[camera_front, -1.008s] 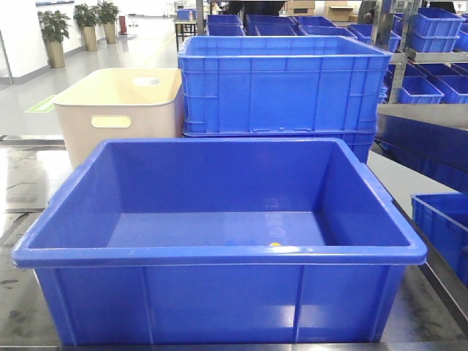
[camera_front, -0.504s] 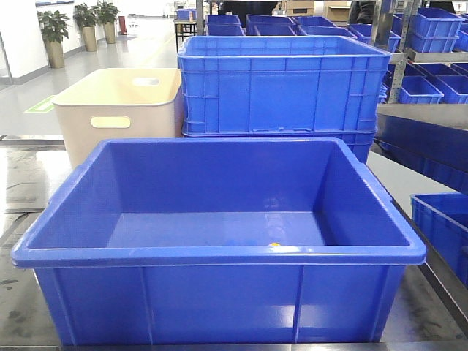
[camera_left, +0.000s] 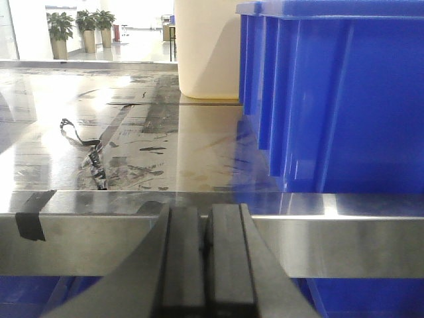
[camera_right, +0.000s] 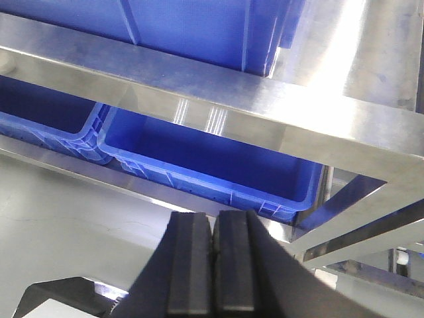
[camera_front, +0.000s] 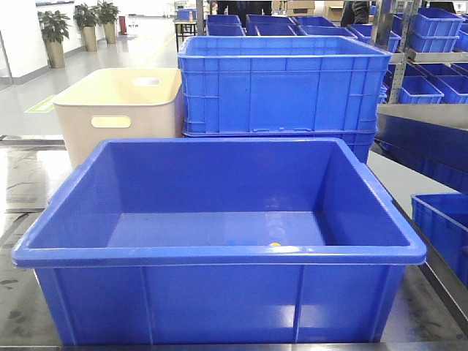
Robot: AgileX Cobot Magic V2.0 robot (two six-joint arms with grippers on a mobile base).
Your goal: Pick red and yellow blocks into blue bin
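Observation:
The blue bin fills the middle of the front view, deep and glossy with a thick rolled rim. On its floor, just above the near rim, a small yellow speck shows, which looks like the top of the yellow brick. The red cube is not visible in any view. Neither gripper appears in the front view. My left gripper is shut and empty, well above the steel table edge, with the bin's ribbed wall to its right. My right gripper is shut and empty, high in front of the table frame.
A cream tub with a handle slot stands behind the bin on the left, and stacked panel-sided blue crates behind on the right. Black tape marks the steel edge. Blue crates sit on a lower shelf under the frame.

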